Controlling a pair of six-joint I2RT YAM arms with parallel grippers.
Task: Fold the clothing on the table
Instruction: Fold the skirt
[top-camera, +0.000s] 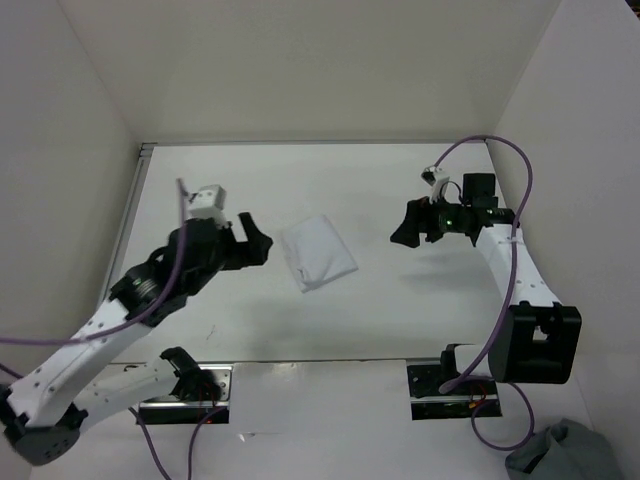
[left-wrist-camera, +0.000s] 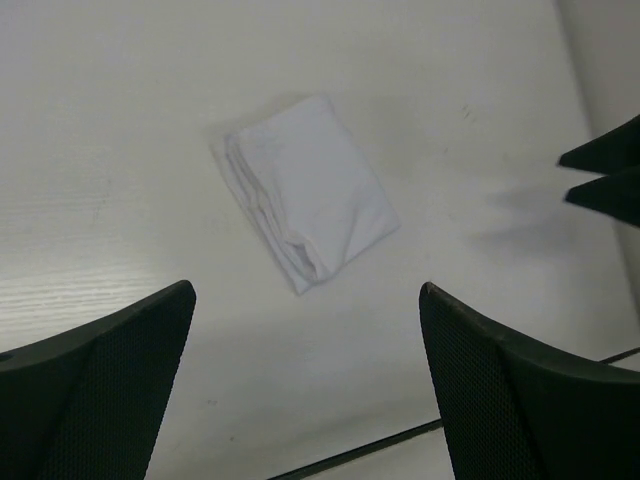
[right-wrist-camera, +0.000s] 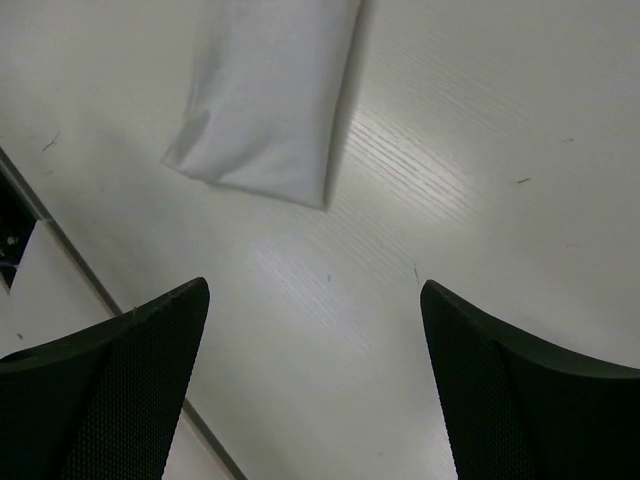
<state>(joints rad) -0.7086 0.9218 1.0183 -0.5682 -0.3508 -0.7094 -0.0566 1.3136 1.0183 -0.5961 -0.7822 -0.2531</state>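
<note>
Clothing (top-camera: 318, 253), folded into one compact white packet, flat on worktop (top-camera: 400, 190); left tool (top-camera: 257, 240) and right tool (top-camera: 403, 228) either side of it, clear, jaws apart and empty, presumably leaving fold undisturbed.

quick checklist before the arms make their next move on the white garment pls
1. left gripper open, nothing held: ok
2. right gripper open, nothing held: ok
3. clothing lies as a compact folded rectangle on the table, between the two arms: ok
4. Both grippers apart from the clothing, no contact: ok
5. Layer edges lined up evenly: not ok; the left wrist view shows them slightly staggered along one side
6. Underside of the fold tidy: cannot tell, hidden
</note>
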